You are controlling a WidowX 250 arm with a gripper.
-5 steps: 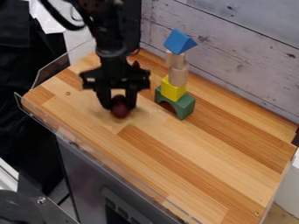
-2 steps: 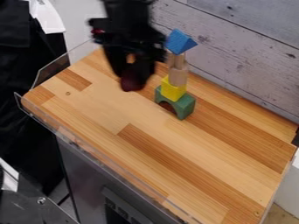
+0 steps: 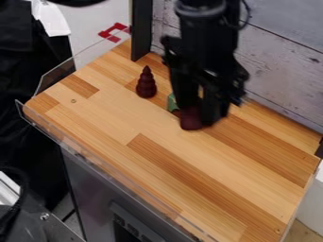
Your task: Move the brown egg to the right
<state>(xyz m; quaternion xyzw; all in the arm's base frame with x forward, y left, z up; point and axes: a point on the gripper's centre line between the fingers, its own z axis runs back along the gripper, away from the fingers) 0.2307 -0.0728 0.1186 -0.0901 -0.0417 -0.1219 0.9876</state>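
Note:
The black gripper (image 3: 199,116) hangs over the right of the table's middle, in front of the block tower. It is shut on the brown egg (image 3: 191,119), a dark reddish-brown thing between the fingers, its lower part showing below them. From this view I cannot tell how high the egg is above the wood.
Behind the gripper stands the block tower, mostly hidden, with part of its green block (image 3: 172,102) showing. A dark red cone-shaped tree (image 3: 146,83) stands to the left. The wooden tabletop (image 3: 208,189) has a clear plastic rim (image 3: 101,168) and a plank wall behind.
The gripper has lifted the egg from the left part of the table and carried it to the right, now covering most of the tower. The tree has come into sight.

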